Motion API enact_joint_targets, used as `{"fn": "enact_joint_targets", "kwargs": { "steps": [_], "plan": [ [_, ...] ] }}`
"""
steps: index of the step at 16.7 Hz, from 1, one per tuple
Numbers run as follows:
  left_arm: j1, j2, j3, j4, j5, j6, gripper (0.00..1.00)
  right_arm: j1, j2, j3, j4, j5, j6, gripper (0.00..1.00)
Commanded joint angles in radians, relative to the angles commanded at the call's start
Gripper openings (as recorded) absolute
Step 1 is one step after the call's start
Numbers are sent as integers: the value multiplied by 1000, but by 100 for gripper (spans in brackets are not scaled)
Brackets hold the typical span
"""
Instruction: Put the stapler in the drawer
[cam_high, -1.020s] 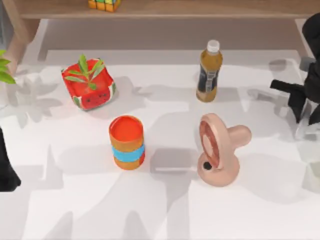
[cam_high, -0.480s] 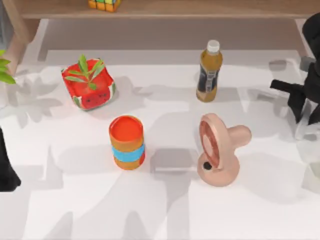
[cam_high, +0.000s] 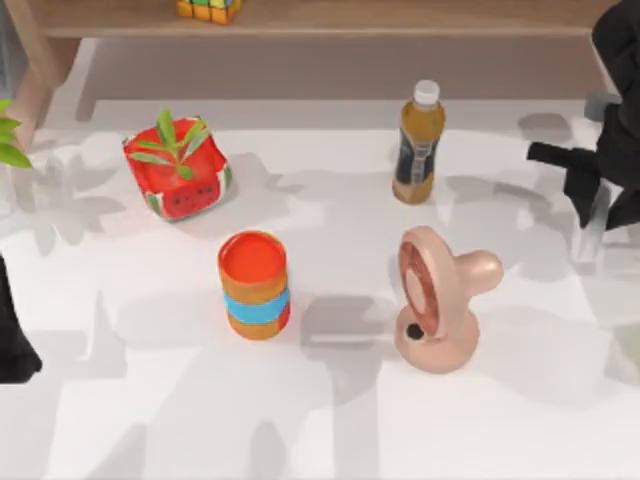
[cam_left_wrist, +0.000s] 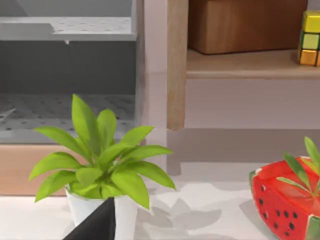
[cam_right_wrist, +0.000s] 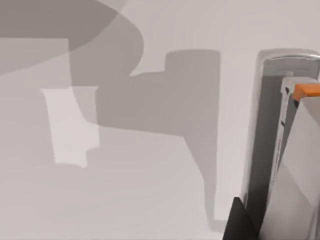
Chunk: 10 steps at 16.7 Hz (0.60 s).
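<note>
**Right gripper over stapler at the right edge**

The left arm (cam_high: 12, 340) is parked at the tabletop's left edge. A can (cam_high: 254, 285) and a fan (cam_high: 437, 300) stand mid-table, with a bottle (cam_high: 417, 145) behind them. The right gripper (cam_high: 585, 190) hangs at the right edge, and I cannot tell whether it grips. The stapler (cam_right_wrist: 300, 165) is just beside it.

Matt white table (cam_high: 150, 400), smooth. Pale wooden shelf (cam_high: 330, 18) with faint grain. Smooth, slightly glossy pink plastic fan (cam_high: 435, 300). Shiny amber plastic bottle (cam_high: 417, 145), white cap. Glossy orange can (cam_high: 254, 285) with blue band. Smooth light-grey stapler (cam_right_wrist: 287, 150), orange plastic tip.
</note>
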Motion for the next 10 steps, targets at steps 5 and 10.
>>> {"fn": "enact_joint_targets", "kwargs": {
  "steps": [5, 10],
  "plan": [
    [0, 0, 0, 0, 0, 0, 100, -41, 9, 24, -57, 1, 27, 0],
    [0, 0, 0, 0, 0, 0, 100, -38, 9, 22, -57, 1, 28, 0]
  ]
}}
